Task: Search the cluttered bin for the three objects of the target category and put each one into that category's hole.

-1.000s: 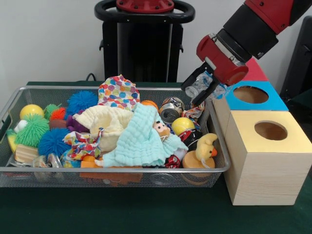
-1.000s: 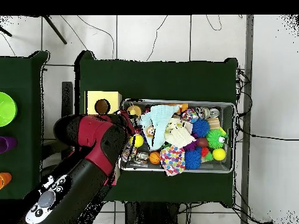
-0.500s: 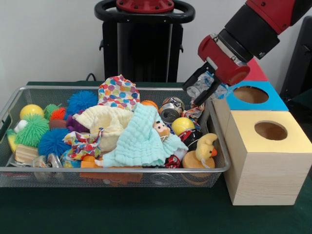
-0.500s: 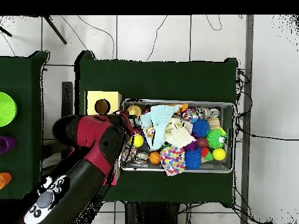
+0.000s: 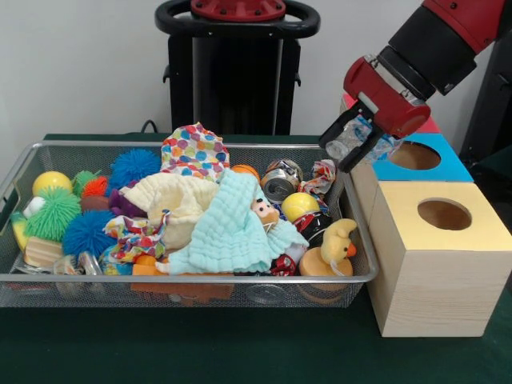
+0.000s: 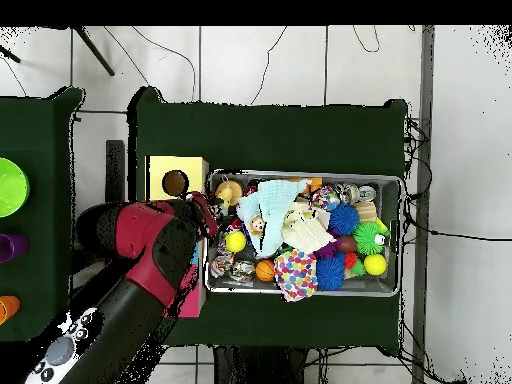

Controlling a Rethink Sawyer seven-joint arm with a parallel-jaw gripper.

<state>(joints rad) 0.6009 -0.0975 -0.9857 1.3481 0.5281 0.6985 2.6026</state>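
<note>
The jaws are closed on a crumpled clear bottle [image 5: 362,144], and the gripper [image 5: 358,145] holds it in the air at the bin's [image 5: 96,150] end wall, just beside the blue box [image 5: 448,170]. The blue hole [image 5: 414,155] is near but not under the bottle. The risk, I think, is that the bottle is released too early: it could hit the hole's rim and fall back among the cans [image 5: 279,181] and cloths [image 5: 232,226]. The thin plastic may also slip from the grip.
</note>
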